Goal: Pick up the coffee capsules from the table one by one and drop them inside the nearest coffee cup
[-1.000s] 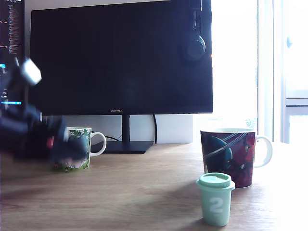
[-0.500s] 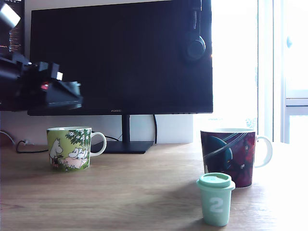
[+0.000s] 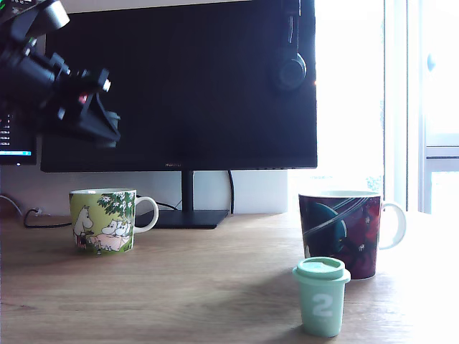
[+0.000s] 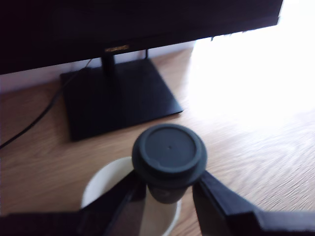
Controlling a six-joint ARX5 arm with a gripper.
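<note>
A big black monitor [image 3: 179, 86] fills the back of the exterior view and stands on the wooden worktop [image 3: 201, 287]. The black arm [image 3: 43, 79] hangs in the air at 10 o'clock of that view. Its hand [image 4: 170, 189] is clenched around the dark grey capsule [image 4: 169, 157], held upright over the white inside of the green mug [image 3: 104, 220], which stands at 8 o'clock. A dark mug [image 3: 344, 233] stands at 4 o'clock, well apart from the green one. The mint green capsule [image 3: 321, 296] with a white 2 stands on the worktop just beside the dark mug, at its 7 o'clock.
</note>
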